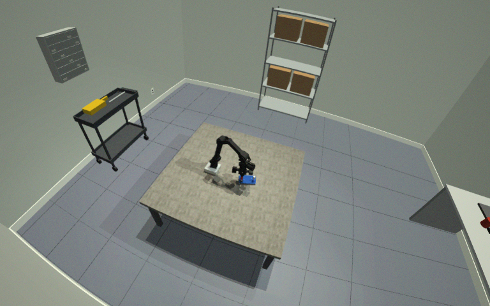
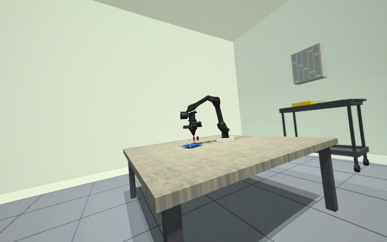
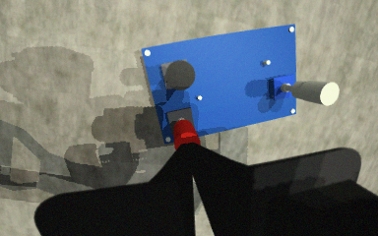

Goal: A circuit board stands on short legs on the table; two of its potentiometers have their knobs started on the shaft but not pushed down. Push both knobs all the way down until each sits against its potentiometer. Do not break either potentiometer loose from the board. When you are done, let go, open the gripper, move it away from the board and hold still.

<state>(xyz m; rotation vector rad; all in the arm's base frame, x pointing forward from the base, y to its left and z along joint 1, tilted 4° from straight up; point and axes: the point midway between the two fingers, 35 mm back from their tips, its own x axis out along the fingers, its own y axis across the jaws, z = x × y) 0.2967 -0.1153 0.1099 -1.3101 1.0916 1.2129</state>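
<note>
The blue circuit board (image 1: 247, 182) (image 2: 191, 145) (image 3: 231, 74) stands on the table. A red knob (image 2: 194, 138) (image 3: 184, 131) stands on a dark potentiometer (image 3: 176, 116), with a bit of shaft showing below it. A black knob (image 2: 197, 138) (image 3: 180, 75) is beside it over a grey potentiometer; any gap under it is hidden. A white knob (image 2: 186, 140) (image 3: 329, 93) stands high at the other end, with shaft visible above its blue potentiometer (image 3: 280, 88). My gripper (image 1: 242, 175) (image 2: 193, 135) (image 3: 190, 145) is shut and empty, tips down, right at the red knob's top; contact is unclear.
Small white pins (image 3: 199, 97) (image 3: 266, 62) stick up from the board, and screws sit at its corners. The arm's white base (image 1: 212, 168) (image 2: 224, 139) stands on the table (image 1: 216, 212) (image 2: 228, 162) behind the board. A cart and a shelf stand away from the table.
</note>
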